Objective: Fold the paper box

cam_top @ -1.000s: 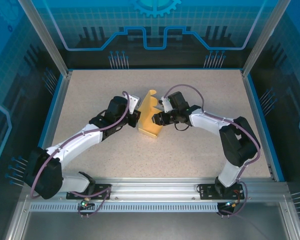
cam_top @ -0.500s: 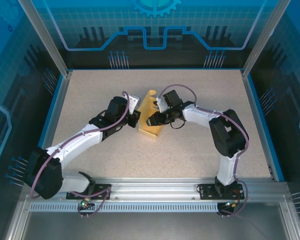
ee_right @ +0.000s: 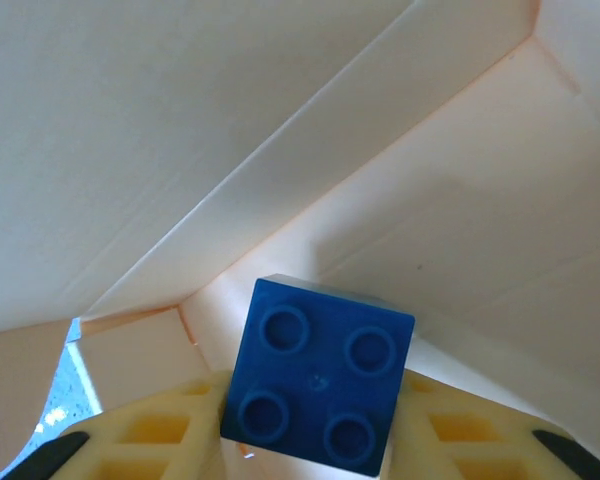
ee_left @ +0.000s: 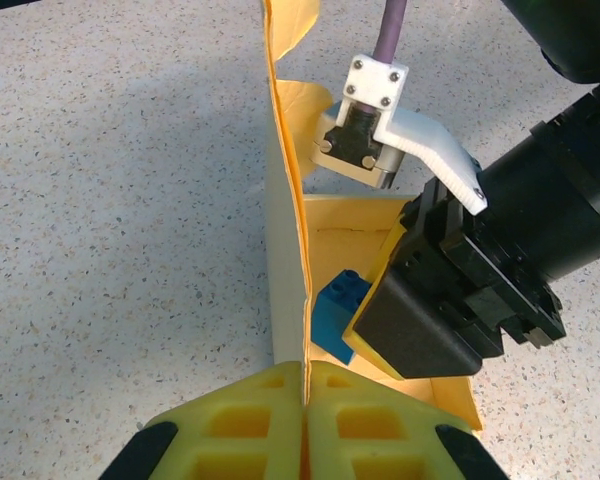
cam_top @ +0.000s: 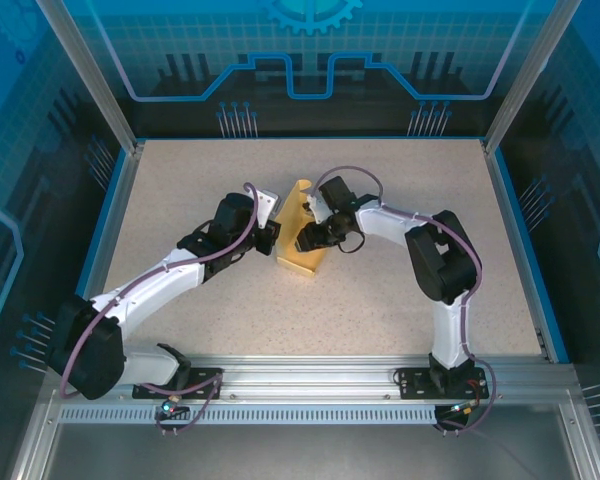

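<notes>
While upright, paper box (cam_top: 298, 243) in left claw (ee_left: 305, 398); inside, right claw (ee_right: 310, 450) with brick (ee_right: 318, 375).

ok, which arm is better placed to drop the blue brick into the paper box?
Right. The right gripper holds the blue brick inside the paper box; the left gripper is shut on its upright wall.

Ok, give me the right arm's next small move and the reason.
Probably lower the right gripper a little and open it, leaving the blue brick on the paper box floor. The brick is clamped between its pads, already inside the box, while the left gripper pinches the side wall upright, so the way down looks open.
</notes>
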### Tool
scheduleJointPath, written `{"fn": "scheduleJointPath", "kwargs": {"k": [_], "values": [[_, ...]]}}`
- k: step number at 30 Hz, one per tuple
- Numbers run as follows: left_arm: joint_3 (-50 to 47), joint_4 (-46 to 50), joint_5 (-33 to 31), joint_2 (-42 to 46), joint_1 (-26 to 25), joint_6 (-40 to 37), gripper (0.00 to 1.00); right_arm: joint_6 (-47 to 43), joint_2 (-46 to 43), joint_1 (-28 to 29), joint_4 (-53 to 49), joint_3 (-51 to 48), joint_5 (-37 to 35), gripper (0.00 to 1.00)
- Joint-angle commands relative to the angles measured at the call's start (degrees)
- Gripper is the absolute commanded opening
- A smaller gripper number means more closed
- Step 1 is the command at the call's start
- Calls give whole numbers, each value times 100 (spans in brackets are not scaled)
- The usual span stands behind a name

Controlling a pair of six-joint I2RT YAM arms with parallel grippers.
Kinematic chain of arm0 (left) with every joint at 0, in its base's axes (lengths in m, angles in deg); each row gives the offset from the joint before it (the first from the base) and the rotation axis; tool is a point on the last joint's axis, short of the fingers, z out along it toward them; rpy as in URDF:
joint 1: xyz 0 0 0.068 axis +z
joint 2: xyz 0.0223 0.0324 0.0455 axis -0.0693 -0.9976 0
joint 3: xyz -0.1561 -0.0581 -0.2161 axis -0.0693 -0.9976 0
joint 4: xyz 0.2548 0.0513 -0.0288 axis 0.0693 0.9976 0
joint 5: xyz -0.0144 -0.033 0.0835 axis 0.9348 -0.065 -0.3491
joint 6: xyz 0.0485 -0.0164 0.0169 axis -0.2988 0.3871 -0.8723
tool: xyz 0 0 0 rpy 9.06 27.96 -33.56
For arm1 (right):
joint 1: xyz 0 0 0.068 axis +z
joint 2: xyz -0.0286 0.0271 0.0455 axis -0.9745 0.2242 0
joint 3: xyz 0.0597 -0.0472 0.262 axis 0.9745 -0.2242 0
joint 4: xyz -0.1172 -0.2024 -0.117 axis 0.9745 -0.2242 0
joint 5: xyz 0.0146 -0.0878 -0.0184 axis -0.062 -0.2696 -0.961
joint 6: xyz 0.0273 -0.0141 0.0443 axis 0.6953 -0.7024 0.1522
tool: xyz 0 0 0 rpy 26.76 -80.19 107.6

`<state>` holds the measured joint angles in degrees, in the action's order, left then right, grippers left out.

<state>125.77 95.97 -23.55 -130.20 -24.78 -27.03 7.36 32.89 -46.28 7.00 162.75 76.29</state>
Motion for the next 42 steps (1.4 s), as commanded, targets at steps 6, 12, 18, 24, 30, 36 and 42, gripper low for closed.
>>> {"fn": "scheduleJointPath", "kwargs": {"k": [6, 12, 18, 24, 30, 36, 42], "values": [[-51, -117, -57, 200, 51, -145, 9, -278, 162, 11, -518, 352, -611, 48], [-42, -114, -44, 178, 47, -143, 9, -330, 74, -27, -567, 424, -751, 50], [-42, -115, -35, 170, 51, -140, 9, -326, 60, -18, -524, 399, -698, 47], [-37, -121, -39, 118, 48, -139, 9, -238, -86, -42, -341, 254, -310, 37], [-31, -116, -106, 68, 49, -152, 9, 37, -658, -242, 280, -328, 638, 36], [-28, -102, -121, 73, 52, -153, 9, 189, -708, -261, 461, -533, 1214, 36], [-16, -12, -297, 119, 53, -152, 8, 420, -1530, -697, 788, -1312, 1161, 35]]}}
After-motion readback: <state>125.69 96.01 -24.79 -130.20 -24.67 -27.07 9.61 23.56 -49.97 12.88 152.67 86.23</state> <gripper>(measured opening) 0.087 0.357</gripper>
